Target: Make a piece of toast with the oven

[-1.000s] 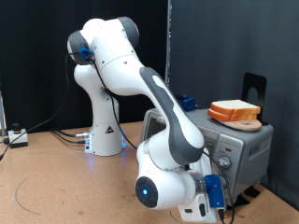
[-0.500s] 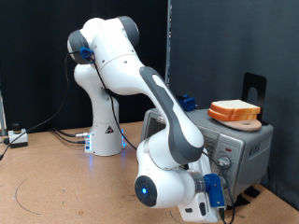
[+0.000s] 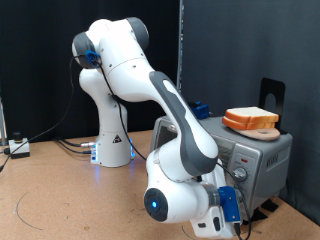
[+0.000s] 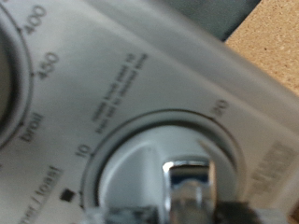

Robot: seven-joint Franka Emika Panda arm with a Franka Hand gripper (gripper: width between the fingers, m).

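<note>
End effector [image 3: 228,208] parked low at the oven [image 3: 262,158] knob panel, timer knob [image 4: 192,177] dead ahead, its chrome tab right at the fingertips. Fingers closed, not spread. Bread slices [image 3: 250,119] stacked on the oven roof; loaded toast not visible.
</note>
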